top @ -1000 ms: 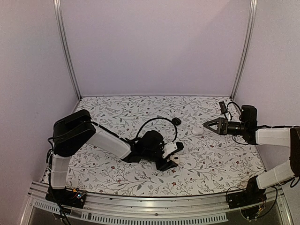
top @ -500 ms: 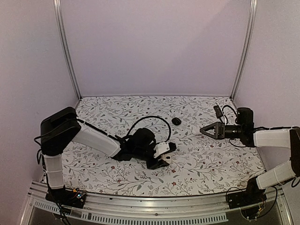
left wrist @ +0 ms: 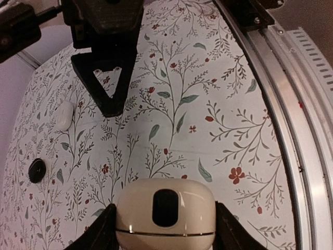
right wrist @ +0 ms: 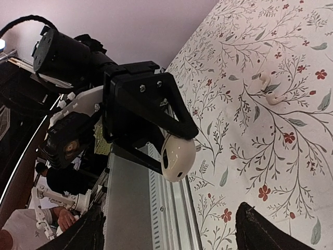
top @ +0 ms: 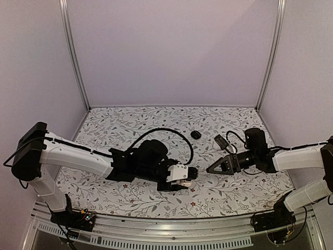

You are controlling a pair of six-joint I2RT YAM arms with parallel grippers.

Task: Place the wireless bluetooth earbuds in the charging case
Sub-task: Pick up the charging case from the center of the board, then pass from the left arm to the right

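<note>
My left gripper (left wrist: 165, 232) is shut on a white charging case (left wrist: 165, 216) with its lid closed, gripping it by the two sides above the table's front part. In the right wrist view the case (right wrist: 178, 156) hangs between the black fingers over the front rail. My right gripper (top: 212, 170) is open and holds nothing; it points left at the case from a short way off. Two white stemmed earbuds (right wrist: 269, 89) lie side by side on the floral cloth beyond the case. No earbud is in either gripper.
A small black rounded object (top: 195, 134) lies on the floral cloth (top: 130, 125) behind the grippers, also seen as a black object (left wrist: 36, 170) in the left wrist view. The metal front rail (left wrist: 291, 104) runs close beside the case. Purple walls enclose the table.
The left arm has stretched out and lifted the case higher. The right gripper has swung left and down to face it, its jaws a little narrower.
</note>
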